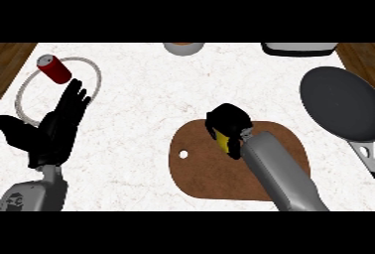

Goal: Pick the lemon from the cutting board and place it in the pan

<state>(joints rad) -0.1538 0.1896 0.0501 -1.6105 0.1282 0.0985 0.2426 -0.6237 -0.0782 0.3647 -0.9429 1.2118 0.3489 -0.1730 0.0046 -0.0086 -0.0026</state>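
Landmark: board (219, 168), brown, rounded, with a small hole near its left edge, lying flat on the tabletop (183, 89).

Lemon (222, 138): over the upper part of the board. Only a yellow sliver shows between black fingers. Whether it touches the board cannot be told.

Right robot hand (227, 126): over the board's upper part, fingers curled round the lemon and hiding most of it. Its grey forearm crosses the board's right half from the lower edge of the view.

Pan (341, 104): dark grey, right of the board and apart from it, at the view's right edge. Its handle runs down toward the lower right. Nothing lies in it.

Left robot hand (55, 126): well left of the board, open, fingers straight and pointing up, holding nothing.

Can (54, 68): red with a silver top, far up and left of the board, tilted, just beyond the left fingertips.

Ring (93, 69): thin, pale hoop lying round the can, partly covered by the left robot hand.

Round object (183, 47): above the board at the far edge, cut off by the view.

Dark-rimmed object (299, 48): up and right of the board, also cut off.

Nothing stands on the bare stretch between board and pan.

Surface: white speckled tabletop with wood showing at both upper corners.
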